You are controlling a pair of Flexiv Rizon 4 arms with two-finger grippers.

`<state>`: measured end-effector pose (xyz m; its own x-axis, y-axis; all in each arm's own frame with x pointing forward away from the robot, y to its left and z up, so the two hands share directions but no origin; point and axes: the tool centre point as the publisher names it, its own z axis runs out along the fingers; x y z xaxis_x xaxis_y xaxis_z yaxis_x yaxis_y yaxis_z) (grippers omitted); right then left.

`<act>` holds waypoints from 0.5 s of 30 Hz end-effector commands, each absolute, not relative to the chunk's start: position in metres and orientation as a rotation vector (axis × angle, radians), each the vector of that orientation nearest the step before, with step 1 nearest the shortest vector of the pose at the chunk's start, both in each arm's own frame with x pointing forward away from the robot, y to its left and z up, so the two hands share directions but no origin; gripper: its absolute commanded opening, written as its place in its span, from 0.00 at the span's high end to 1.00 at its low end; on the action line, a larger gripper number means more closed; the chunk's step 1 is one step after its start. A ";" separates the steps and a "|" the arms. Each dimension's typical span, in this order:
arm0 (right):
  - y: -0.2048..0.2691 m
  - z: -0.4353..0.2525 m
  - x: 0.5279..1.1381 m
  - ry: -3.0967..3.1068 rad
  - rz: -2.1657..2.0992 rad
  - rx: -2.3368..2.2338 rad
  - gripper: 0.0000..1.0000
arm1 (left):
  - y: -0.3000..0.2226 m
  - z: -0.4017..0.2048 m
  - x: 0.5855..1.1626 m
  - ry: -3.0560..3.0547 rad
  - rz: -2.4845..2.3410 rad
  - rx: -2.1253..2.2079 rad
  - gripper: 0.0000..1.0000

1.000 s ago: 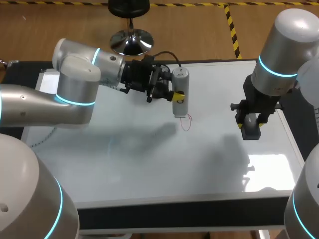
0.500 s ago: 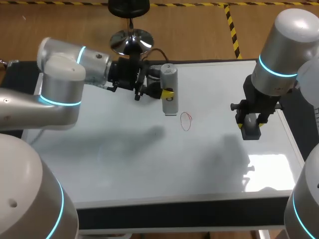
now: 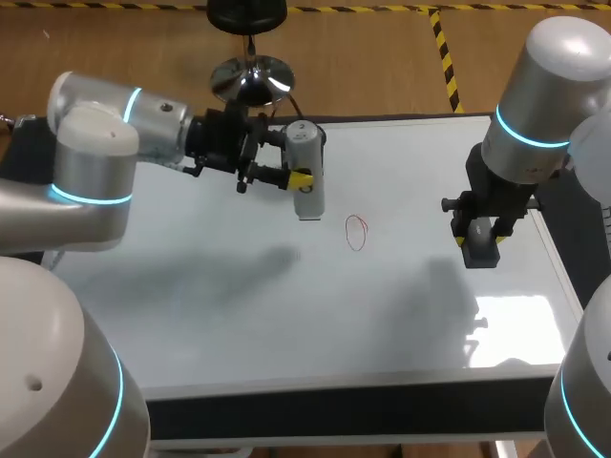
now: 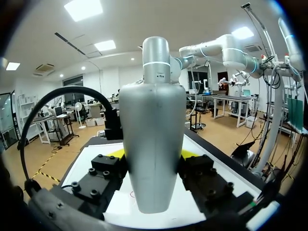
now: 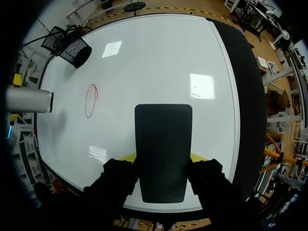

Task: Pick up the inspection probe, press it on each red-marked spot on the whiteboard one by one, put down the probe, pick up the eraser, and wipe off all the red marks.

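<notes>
2 tools held: probe (image 3: 306, 164) (left pincer (image 3: 302, 179)), eraser (image 3: 481, 251) by right pincer (image 3: 477, 232).

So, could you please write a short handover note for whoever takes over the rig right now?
Left claw: shut on the probe, tip down over the whiteboard, beside the red mark, not on it.
Right claw: shut on the eraser, above the board's right side.
Done: both tools picked up; the probe stood at the mark a second ago and has drawn back.
Left: put down the probe, then wipe off the one mark in view.
</notes>
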<state>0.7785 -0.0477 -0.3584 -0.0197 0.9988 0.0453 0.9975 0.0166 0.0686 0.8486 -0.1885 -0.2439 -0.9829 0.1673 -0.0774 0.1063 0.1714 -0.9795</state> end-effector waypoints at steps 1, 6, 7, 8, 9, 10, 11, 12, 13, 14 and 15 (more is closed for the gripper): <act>-0.048 -0.358 0.778 2.230 0.129 2.187 1.00 | -0.170 -0.238 0.839 -2.378 1.992 -0.260 1.00; -0.048 -0.358 0.778 2.230 0.129 2.187 1.00 | -0.149 -0.236 0.831 -2.392 2.019 -0.222 1.00; -0.048 -0.358 0.778 2.230 0.129 2.187 1.00 | -0.144 -0.236 0.830 -2.400 2.022 -0.212 1.00; -0.048 -0.358 0.778 2.230 0.129 2.187 1.00 | -0.140 -0.235 0.829 -2.406 2.027 -0.205 1.00; -0.048 -0.358 0.778 2.230 0.129 2.187 1.00 | -0.136 -0.234 0.828 -2.409 2.031 -0.201 1.00; -0.048 -0.358 0.778 2.230 0.129 2.187 1.00 | -0.132 -0.233 0.827 -2.412 2.036 -0.198 1.00; -0.048 -0.358 0.778 2.230 0.129 2.187 1.00 | -0.128 -0.232 0.826 -2.414 2.046 -0.198 1.00; -0.048 -0.358 0.778 2.230 0.129 2.187 1.00 | -0.125 -0.232 0.825 -2.414 2.050 -0.196 1.00; -0.048 -0.358 0.778 2.230 0.129 2.187 1.00 | -0.121 -0.231 0.825 -2.417 2.052 -0.192 1.00; -0.048 -0.358 0.778 2.230 0.129 2.187 1.00 | -0.118 -0.231 0.825 -2.422 2.051 -0.189 1.00; -0.048 -0.358 0.778 2.230 0.129 2.187 1.00 | -0.115 -0.230 0.825 -2.425 2.054 -0.189 1.00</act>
